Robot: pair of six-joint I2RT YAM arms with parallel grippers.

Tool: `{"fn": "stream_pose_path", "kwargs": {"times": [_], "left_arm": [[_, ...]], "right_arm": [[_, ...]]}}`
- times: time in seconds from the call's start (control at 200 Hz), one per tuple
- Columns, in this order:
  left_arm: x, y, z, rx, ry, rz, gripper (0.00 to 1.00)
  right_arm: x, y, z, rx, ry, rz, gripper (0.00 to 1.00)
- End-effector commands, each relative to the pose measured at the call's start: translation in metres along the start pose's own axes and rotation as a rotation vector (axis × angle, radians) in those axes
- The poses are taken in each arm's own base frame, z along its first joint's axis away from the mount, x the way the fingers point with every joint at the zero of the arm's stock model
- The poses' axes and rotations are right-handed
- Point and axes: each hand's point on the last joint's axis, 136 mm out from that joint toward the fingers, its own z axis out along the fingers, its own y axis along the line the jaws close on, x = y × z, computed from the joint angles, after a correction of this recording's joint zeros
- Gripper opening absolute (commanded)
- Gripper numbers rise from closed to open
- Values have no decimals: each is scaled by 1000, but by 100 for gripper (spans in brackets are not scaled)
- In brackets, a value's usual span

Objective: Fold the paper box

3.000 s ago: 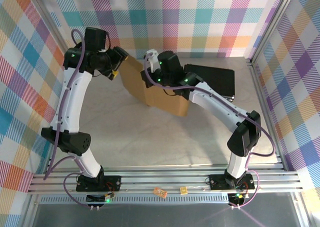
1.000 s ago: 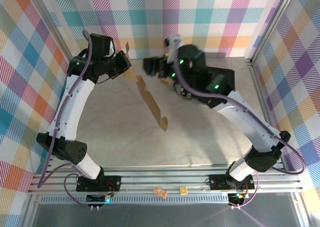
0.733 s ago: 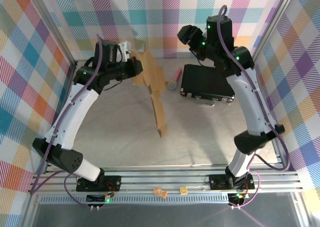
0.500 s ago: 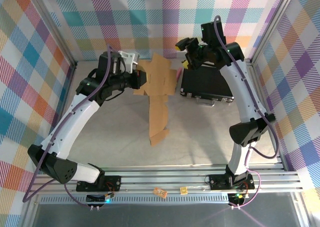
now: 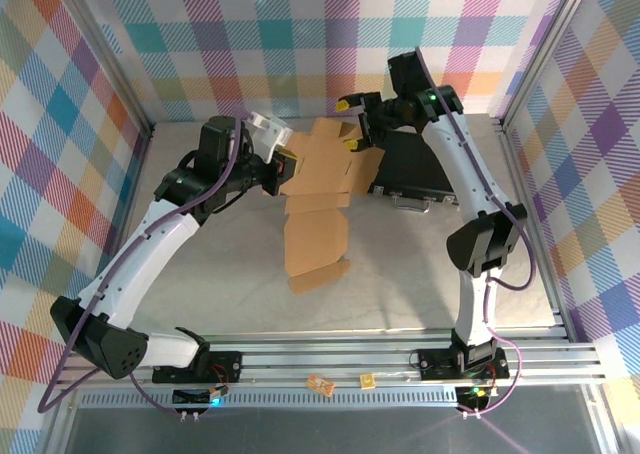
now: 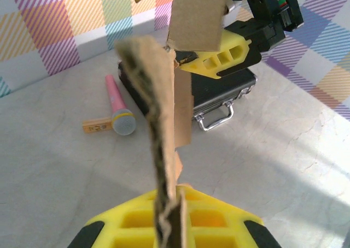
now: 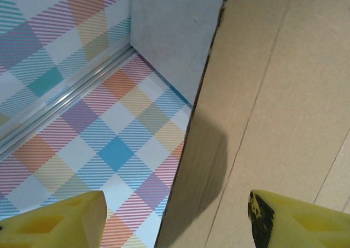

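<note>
Box sheet held up flat, no fold begun

Top view: the left gripper [image 5: 284, 164] clamped the box [image 5: 318, 209] by its left edge, lifted above the table by the case [image 5: 425, 166]. Left wrist: the sheet ran edge-on between pinching fingers. Right wrist: the right gripper [image 7: 175, 215] gaped around the far edge. It probably needs to close there first, then crease a flap.

Plaid walls [image 5: 300, 34], pale marbled tabletop [image 5: 400, 274]

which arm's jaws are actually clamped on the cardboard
The left gripper: the paper box edge sits pinched between its yellow jaws. The right gripper has its jaws spread wide apart.
</note>
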Motion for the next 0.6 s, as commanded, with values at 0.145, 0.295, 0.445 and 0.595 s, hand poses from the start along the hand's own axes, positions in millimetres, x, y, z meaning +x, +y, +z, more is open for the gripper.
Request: {"fn": "stream_pose_path", "kwargs": {"times": [0.145,0.295,0.445,0.595], "left_arm": [[-6,-4,-11,-20,-50,89,0],[-2,-2,-11,-42,-47,94,0],[1,2,-13,-65,-43,98,0],[3,4,-15,-83,-52,90,0]], "right_arm": [[13,-5,3,-3,80,105,58],[14,-7,12,-2,109,133,49],[19,-11,19,4,140,159,42],[21,-15,17,7,128,168,33]]}}
